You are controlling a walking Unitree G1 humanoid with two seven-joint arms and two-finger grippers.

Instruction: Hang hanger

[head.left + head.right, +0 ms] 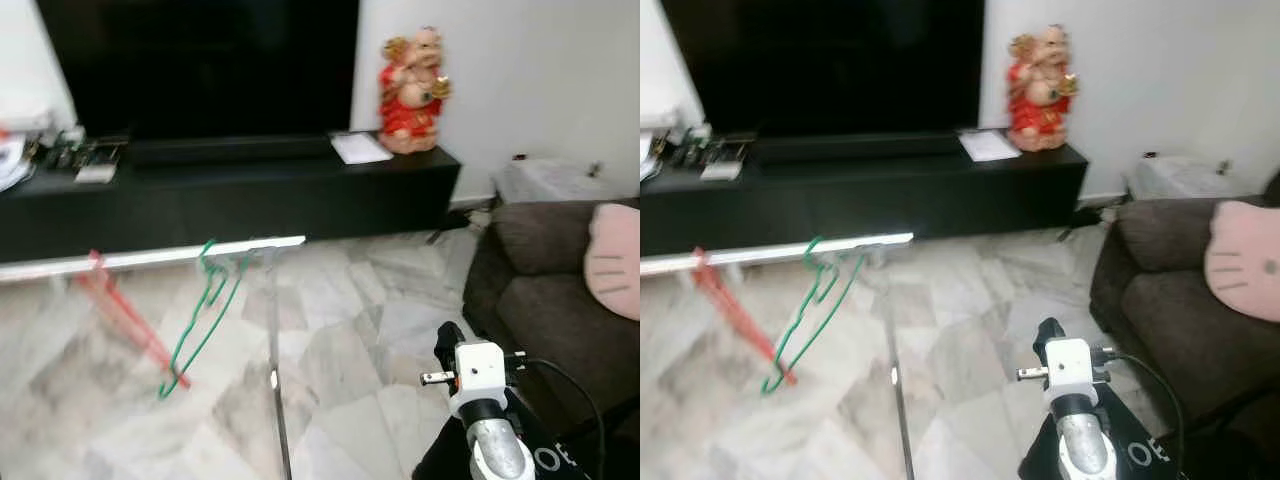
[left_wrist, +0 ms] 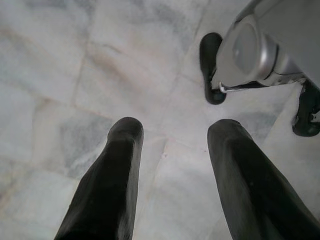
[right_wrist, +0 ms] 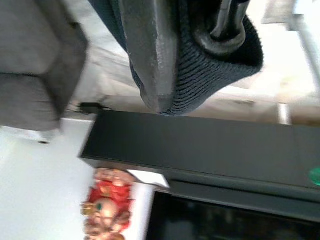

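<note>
The right gripper (image 1: 452, 345), raised low in front with a finger state I cannot tell, has the green hanger (image 1: 200, 320) ahead to its left, hooked on the white rail (image 1: 150, 257), dangling slantwise beside a red hanger (image 1: 125, 315), while the left gripper (image 2: 172, 170) hangs spread over the floor.

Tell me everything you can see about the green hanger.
The green hanger is a thin frame, wire or slim plastic by its look. Its hook is caught over the white rail near the rail's end, and its body hangs tilted down toward the marble floor. Its lower corner meets the red hanger beside it. It looks slightly blurred.
</note>
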